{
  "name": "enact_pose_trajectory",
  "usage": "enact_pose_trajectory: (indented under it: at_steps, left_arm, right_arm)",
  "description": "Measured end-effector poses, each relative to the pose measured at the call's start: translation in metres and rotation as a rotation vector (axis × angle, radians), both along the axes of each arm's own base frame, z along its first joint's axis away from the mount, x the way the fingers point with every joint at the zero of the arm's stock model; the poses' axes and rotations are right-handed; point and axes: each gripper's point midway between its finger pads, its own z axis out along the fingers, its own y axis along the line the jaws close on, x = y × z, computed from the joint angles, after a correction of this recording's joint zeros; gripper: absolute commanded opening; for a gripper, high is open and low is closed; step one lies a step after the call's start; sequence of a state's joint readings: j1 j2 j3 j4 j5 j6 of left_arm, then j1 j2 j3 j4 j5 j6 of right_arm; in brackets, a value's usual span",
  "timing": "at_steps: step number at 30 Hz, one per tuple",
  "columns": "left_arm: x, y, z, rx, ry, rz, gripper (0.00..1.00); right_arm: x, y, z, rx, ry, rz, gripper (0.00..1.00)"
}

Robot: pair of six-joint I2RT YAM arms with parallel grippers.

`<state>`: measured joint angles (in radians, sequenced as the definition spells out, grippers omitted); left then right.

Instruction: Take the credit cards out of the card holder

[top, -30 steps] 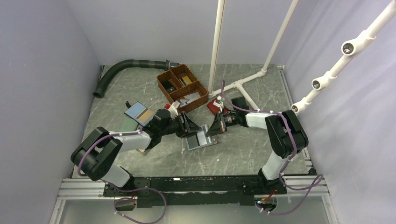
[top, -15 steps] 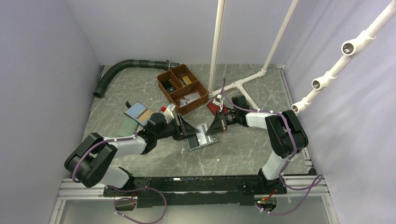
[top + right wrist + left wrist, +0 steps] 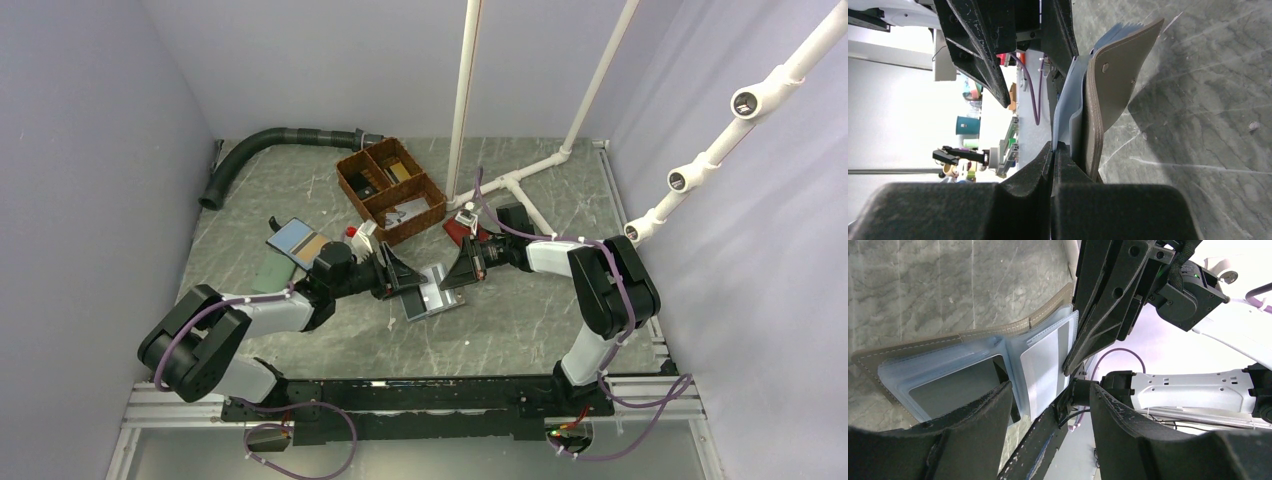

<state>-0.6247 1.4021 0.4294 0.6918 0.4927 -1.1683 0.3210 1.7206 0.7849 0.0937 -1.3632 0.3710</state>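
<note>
Taupe-grey outside and light blue within, the card holder (image 3: 432,292) is pictured open at the middle of the grey marbled desk (image 3: 520,320). Both arms are stretched low and inward from their bases, and their tools face each other across it. The right tool (image 3: 1054,147) is clamped tight on a light blue inner leaf of the holder, whose taupe cover is tilted up beside it. The left tool (image 3: 1050,395) is held wide over the other half. A pale credit card (image 3: 1045,362) is tucked in a clear pocket. Behind, a brown basket (image 3: 390,190), a black hose (image 3: 270,140), a blue wallet (image 3: 300,242) and a red wallet (image 3: 462,228) are set before lavender walls and white pipes (image 3: 465,100).
</note>
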Motion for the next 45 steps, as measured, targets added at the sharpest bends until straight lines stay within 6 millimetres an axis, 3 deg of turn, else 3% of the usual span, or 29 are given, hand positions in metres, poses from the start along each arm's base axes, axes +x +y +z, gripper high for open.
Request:
enact_pose_trajectory:
  at_steps: [27,36,45]
  left_arm:
    - [0.007,0.012,0.008,-0.020,-0.013,0.037,0.62]
    - [0.006,0.007,-0.008,-0.035,0.052,0.017,0.62]
    - [0.004,0.003,-0.009,-0.054,0.058,-0.013,0.60]
  right_arm:
    - [-0.002,-0.001,-0.002,-0.005,-0.002,0.004,0.00]
    - [0.001,0.000,0.001,0.001,0.004,-0.003,0.00]
    - [0.002,0.001,0.003,0.005,0.027,-0.004,0.00]
